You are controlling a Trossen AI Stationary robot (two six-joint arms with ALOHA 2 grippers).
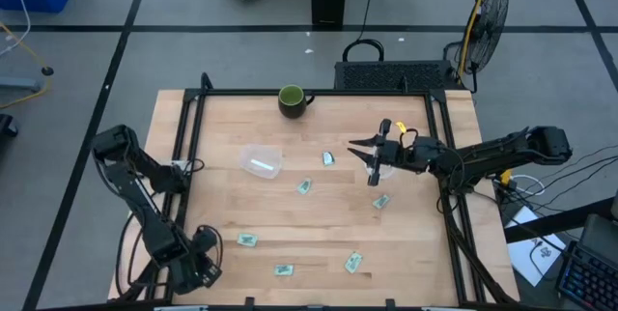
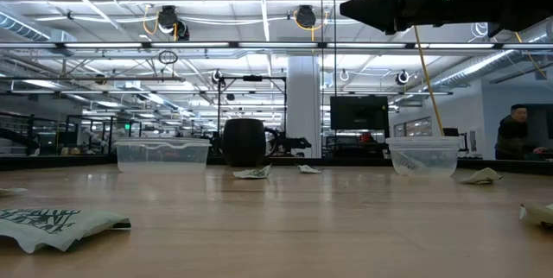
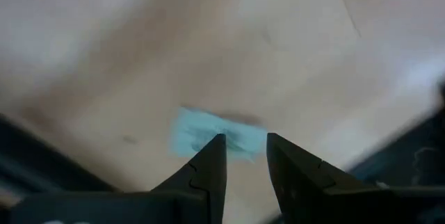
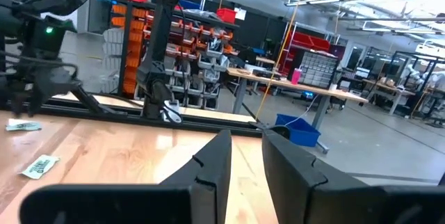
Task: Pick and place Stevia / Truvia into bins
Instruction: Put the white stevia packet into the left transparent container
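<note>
Sachets: pale green and white packets are scattered flat over the wooden table (image 1: 319, 219). One (image 1: 305, 186) lies mid-table, one (image 1: 380, 201) just below the right gripper, one (image 1: 353, 262) and one (image 1: 283, 270) along the front, one (image 1: 248, 240) nearest the left arm.
Target sachet: the packet (image 3: 208, 132) in the left wrist view lies flat right under the fingertips, partly hidden by them. It's too smeared to read print or tell which end leads.
Long axis: looks like it runs roughly crosswise to the fingers, a bit slanted.
Left gripper (image 3: 243, 154): low over the table's front left corner, fingers slightly apart, nothing between them.
How to do it well, my guess: drop straight down, straddle the short width, then pinch a raised edge so the paper doesn't just slide.
Bins: the square tub (image 1: 261, 162) is empty; the round cup (image 1: 383, 166) sits under the right gripper.
Right gripper (image 1: 375, 154): up in the air over the cup, fingers spread in the high view, empty.
Mug (image 1: 292, 100): dark green, at the back, not a bin.
</note>
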